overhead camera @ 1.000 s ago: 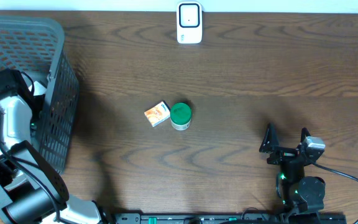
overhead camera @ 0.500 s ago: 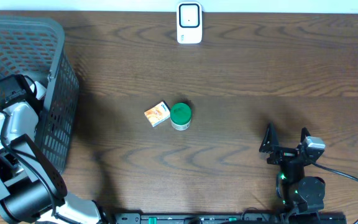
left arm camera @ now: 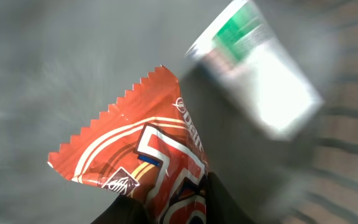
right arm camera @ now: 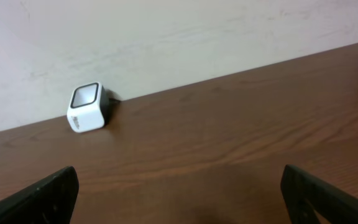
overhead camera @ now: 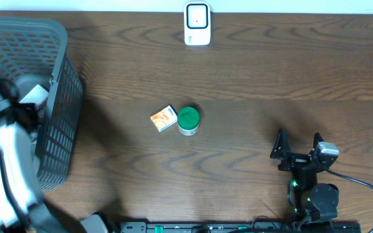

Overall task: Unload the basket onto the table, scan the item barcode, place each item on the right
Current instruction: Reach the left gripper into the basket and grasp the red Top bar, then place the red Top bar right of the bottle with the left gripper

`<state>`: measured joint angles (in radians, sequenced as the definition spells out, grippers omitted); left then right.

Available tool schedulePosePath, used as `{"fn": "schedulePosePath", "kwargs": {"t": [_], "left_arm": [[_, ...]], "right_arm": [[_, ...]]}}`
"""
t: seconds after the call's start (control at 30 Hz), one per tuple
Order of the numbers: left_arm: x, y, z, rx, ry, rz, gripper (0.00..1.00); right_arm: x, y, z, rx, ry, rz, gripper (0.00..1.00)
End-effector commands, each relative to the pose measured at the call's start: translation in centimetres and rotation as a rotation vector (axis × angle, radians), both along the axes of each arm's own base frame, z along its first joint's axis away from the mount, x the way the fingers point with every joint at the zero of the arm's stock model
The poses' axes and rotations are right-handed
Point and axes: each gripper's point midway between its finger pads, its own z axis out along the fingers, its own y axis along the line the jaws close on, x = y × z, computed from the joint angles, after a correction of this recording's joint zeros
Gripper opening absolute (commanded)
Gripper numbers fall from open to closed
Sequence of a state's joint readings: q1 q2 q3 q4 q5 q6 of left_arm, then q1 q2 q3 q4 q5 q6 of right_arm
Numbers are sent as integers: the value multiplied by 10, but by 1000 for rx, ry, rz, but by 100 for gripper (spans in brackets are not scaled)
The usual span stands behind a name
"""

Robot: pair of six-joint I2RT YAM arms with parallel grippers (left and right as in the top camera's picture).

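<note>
In the left wrist view an orange-red snack packet (left arm camera: 138, 149) with a zigzag edge is pinched between my left gripper's (left arm camera: 178, 208) dark fingers (left arm camera: 225, 205), inside the grey basket (overhead camera: 60, 77). No barcode shows on it. A white box with a green label (left arm camera: 257, 68) lies blurred behind it. From overhead, my left gripper (overhead camera: 26, 111) is over the basket and the arm looks blurred. The white scanner (overhead camera: 197, 24) stands at the table's far edge, also in the right wrist view as the scanner (right arm camera: 87, 107). My right gripper (overhead camera: 298, 144) rests open at the front right, its jaws (right arm camera: 185, 193) wide apart and holding nothing.
A small orange box (overhead camera: 164, 118) and a green-lidded jar (overhead camera: 188, 120) sit side by side mid-table. The basket's mesh wall rises along the left edge. A black cable (overhead camera: 368, 188) trails from the right gripper.
My left gripper has gone from open to closed on the packet. The left arm has moved up and slightly left over the basket and is blurred by motion. The right arm is unmoved.
</note>
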<state>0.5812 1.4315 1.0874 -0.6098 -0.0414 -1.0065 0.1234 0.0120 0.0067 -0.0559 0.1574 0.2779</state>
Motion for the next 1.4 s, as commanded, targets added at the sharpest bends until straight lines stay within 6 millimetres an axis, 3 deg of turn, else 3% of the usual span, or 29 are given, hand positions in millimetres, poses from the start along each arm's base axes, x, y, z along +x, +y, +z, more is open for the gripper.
{"fn": "schedulePosePath", "kwargs": {"t": [0.0, 0.1, 0.13, 0.23, 0.33, 0.43, 0.53, 0.67, 0.83, 1.07, 1.2, 1.37], "left_arm": [[-17, 6, 123, 255, -222, -48, 7], [-55, -17, 212, 439, -422, -49, 8], [-65, -26, 229, 473, -472, -53, 8], [-75, -71, 256, 472, -612, -200, 8], [-66, -124, 257, 365, -696, -429, 8], [-54, -178, 243, 197, -728, -677, 8], [-42, -217, 221, 94, -697, -868, 8], [-18, -284, 171, 9, -542, -1198, 8], [8, -324, 103, 38, -261, -1271, 8], [28, -404, 2, 97, 12, -1343, 8], [23, -408, -39, 145, 142, -1225, 8], [11, -400, -49, 132, 186, -1070, 7]], "right_arm": [[0, 1, 0, 6, 0, 2, 99], [0, 1, 0, 5, 0, 2, 99], [0, 1, 0, 6, 0, 2, 99], [0, 1, 0, 5, 0, 2, 99], [0, 1, 0, 6, 0, 2, 99], [0, 1, 0, 6, 0, 2, 99], [0, 1, 0, 6, 0, 2, 99], [0, 1, 0, 6, 0, 2, 99], [0, 1, 0, 6, 0, 2, 99], [0, 1, 0, 6, 0, 2, 99], [0, 1, 0, 6, 0, 2, 99], [0, 1, 0, 6, 0, 2, 99]]}}
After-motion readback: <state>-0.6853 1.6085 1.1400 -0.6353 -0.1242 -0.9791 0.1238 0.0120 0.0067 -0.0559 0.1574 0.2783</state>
